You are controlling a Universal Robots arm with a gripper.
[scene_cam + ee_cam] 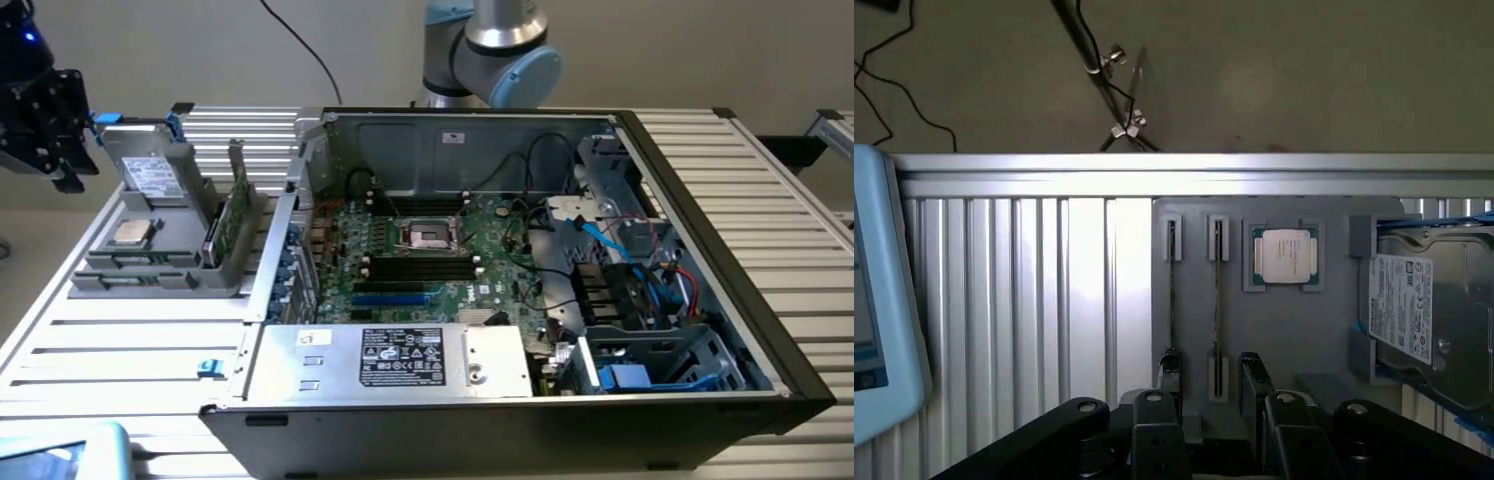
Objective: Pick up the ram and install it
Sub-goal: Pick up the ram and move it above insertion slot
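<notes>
Two ram sticks stand on edge in a grey holder on the exterior view's left. The green ram is at the holder's front. In the wrist view the sticks appear edge-on as thin dark lines, the ram and its neighbour, in the grey holder. My black gripper hangs above and to the left of the holder, apart from it. In the wrist view the gripper is open, with nothing between its fingers.
The open computer case holds a motherboard with black slots and blue slots. A silver processor and a hard drive also sit in the holder. A pale blue object lies at the table's edge.
</notes>
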